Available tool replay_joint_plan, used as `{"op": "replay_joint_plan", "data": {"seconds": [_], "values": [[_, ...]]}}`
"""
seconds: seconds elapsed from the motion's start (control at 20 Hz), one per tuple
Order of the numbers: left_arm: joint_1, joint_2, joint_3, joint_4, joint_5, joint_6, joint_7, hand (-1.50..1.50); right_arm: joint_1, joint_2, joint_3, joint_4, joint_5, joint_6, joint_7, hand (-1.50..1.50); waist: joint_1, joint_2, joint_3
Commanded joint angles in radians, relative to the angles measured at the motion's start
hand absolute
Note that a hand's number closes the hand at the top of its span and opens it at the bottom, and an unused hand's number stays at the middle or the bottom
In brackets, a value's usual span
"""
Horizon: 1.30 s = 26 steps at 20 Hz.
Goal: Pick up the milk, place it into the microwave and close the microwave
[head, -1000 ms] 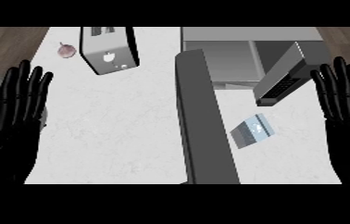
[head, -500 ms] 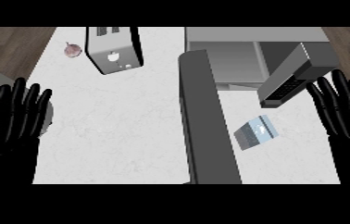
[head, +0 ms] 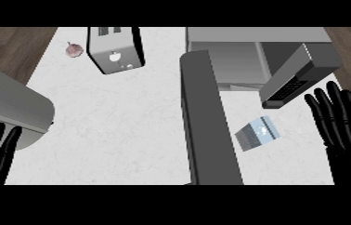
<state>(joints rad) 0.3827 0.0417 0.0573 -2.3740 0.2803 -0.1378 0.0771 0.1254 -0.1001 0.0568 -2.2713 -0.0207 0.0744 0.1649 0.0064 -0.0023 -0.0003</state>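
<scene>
Right hand at the 3 o'clock edge, fingers straight and spread, holding nothing. Milk lies on the white counter near the hand, toward its 9 o'clock, apart from it. Microwave at 1 o'clock, door swung wide open. Left hand at the 8 o'clock edge; only straight fingers show. Toaster at 11 o'clock, a small pinkish item beside it.

You get bright, even, shadowless light on the white bench; no glare, and the microwave interior looks evenly grey.
</scene>
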Motion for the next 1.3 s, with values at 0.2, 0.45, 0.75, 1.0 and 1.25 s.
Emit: {"op": "replay_joint_plan", "data": {"seconds": [0.2,0.45,0.75,1.0,1.25], "values": [[0.135,-0.003,0.079,-0.098,0.104,-0.079,-0.002,-1.50,0.073,0.002,-0.061,0.166,0.036,0.026,-0.156,-1.50,0.002,0.000,0.001],[0.263,-0.040,0.068,-0.128,0.116,-0.157,-0.084,-1.50,0.028,0.041,-0.053,0.314,0.124,-0.037,-0.215,-1.50,0.017,-0.001,0.000],[0.329,-0.040,0.113,-0.156,0.159,-0.210,-0.098,-1.50,0.102,0.051,-0.093,0.504,0.147,-0.046,-0.400,-1.50,0.018,-0.001,0.001],[0.318,-0.037,0.133,-0.138,0.160,-0.230,-0.099,-1.50,-0.054,0.010,-0.178,0.750,0.154,-0.064,-0.443,-1.50,0.021,0.003,0.002],[0.324,-0.009,0.202,-0.089,0.232,-0.263,-0.121,-1.50,0.030,-0.001,-0.179,0.871,0.161,-0.025,-0.623,-1.50,0.007,0.001,0.001]]}}
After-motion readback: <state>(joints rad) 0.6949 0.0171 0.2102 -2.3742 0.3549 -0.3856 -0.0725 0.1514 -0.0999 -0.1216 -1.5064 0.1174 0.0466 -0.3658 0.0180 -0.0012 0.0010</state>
